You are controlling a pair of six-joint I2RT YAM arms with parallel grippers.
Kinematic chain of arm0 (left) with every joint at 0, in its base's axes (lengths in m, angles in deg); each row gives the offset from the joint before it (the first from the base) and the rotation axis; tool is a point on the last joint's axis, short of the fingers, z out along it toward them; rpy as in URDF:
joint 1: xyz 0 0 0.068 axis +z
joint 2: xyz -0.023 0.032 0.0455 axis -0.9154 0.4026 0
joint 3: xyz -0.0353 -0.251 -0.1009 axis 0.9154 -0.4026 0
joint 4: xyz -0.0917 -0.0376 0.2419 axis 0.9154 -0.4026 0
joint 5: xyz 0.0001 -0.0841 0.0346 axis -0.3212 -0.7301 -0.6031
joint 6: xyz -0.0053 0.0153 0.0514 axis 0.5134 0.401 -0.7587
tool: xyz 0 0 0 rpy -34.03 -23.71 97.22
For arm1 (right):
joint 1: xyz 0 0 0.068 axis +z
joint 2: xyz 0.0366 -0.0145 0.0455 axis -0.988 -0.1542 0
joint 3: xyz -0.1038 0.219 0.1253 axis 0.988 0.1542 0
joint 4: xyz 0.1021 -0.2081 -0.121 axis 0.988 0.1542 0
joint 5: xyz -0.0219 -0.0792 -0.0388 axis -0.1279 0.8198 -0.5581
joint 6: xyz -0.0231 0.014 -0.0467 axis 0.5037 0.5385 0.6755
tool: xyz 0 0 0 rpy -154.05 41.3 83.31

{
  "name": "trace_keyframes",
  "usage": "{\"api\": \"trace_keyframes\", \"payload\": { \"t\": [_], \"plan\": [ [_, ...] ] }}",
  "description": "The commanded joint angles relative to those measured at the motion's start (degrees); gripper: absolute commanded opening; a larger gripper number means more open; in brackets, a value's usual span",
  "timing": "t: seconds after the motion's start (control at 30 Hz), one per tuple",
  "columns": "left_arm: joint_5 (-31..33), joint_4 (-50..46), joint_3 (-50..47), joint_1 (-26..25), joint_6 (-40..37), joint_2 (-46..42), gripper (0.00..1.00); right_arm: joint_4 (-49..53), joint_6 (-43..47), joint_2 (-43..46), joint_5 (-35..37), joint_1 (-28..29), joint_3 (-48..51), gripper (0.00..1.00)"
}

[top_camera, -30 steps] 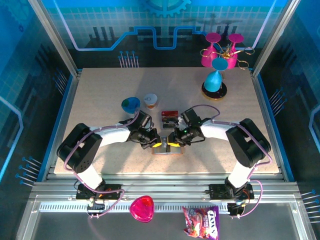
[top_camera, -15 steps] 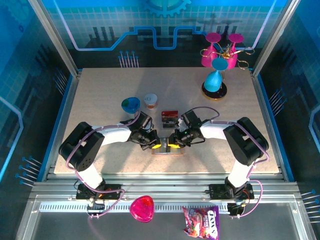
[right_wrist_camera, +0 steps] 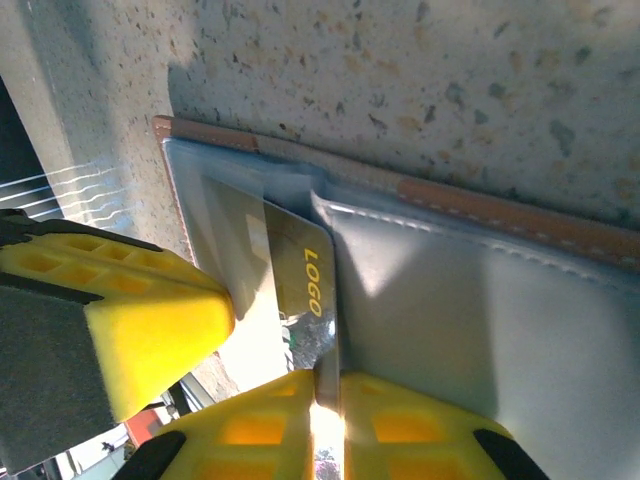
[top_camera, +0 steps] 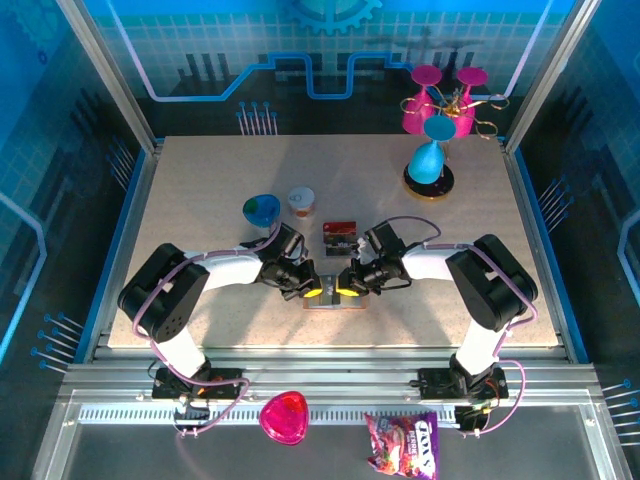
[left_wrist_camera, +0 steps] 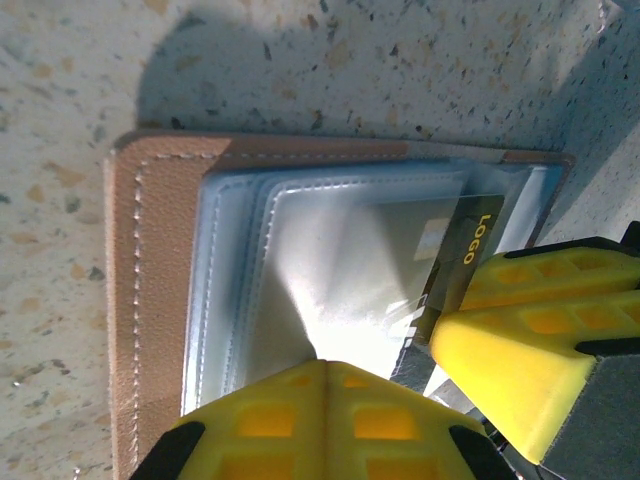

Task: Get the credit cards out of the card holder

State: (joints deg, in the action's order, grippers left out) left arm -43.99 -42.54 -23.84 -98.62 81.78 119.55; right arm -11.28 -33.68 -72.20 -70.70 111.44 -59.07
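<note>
The speckled beige surface (top_camera: 200, 200) sits inside a blue-walled enclosure, seen from above. My two arms reach towards each other near the front edge. Both claws meet over the card holder (top_camera: 335, 303), which lies open and flat. The left claw (top_camera: 313, 292) and right claw (top_camera: 348, 290) are almost touching. A red-banded card (top_camera: 340, 234) lies loose on the surface just beyond them. A blue-green bowl (top_camera: 262, 209) and a small cup (top_camera: 301, 202) stand further back to the left.

From the left wrist, the card holder (left_wrist_camera: 150, 300) shows its tan stitched edge and blue-grey sleeves. My left claw (left_wrist_camera: 322, 385) has its pads pressed together, tips resting on the sleeves. The right claw (left_wrist_camera: 445, 325) comes in from the right, pads slightly open around a dark LOGO card (left_wrist_camera: 470, 240) that sticks partway out of a sleeve.

From the right wrist, the card holder (right_wrist_camera: 480, 300) lies against the surface (right_wrist_camera: 400, 60). The LOGO card (right_wrist_camera: 300, 270) runs down into the seam of my right claw (right_wrist_camera: 328, 385), which is closing on its edge. The left claw's pad (right_wrist_camera: 150, 320) sits just beside it.
</note>
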Motion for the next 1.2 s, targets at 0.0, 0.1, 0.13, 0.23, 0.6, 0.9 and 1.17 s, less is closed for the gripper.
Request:
{"api": "trace_keyframes", "payload": {
  "t": [0.0, 0.1, 0.13, 0.23, 0.6, 0.9, 1.17],
  "plan": [
    [-0.43, -2.7, 0.23, 0.28, -1.19, 1.45, 0.04, -1.14, -0.32, -0.55, -1.27, -0.54, 0.63, 0.12],
    [-0.32, -2.95, 0.22, 0.44, -1.24, 1.22, 0.04, -0.93, -0.16, -0.13, -1.18, -0.75, 0.92, 0.1],
    [-0.3, -3.04, 0.24, 0.42, -1.37, 1.18, 0.04, -0.75, -0.02, 0.06, -1.1, -0.85, 0.95, 0.09],
    [-0.29, -3.21, 0.21, 0.64, -1.38, 0.94, 0.04, 0.96, 1.11, 1.01, -0.84, -1.17, 1.05, 0.09],
    [-0.16, -3.39, 0.15, 0.81, -1.16, 0.15, 0.04, 12.82, 8.44, 5.26, 2.07, -3.33, -1.03, 0.08],
    [-0.43, -3.66, 0.98, 0.85, -0.55, -1.12, 0.05, 18.82, 10.65, 8.89, 3.47, -3.5, -3.43, 0.06],
    [-0.35, -4.65, 3.11, 1.03, -0.64, -3.55, 0.1, 28.49, 17.03, 10.44, 6.65, -3.41, -9.46, 0.0]
  ]
}}
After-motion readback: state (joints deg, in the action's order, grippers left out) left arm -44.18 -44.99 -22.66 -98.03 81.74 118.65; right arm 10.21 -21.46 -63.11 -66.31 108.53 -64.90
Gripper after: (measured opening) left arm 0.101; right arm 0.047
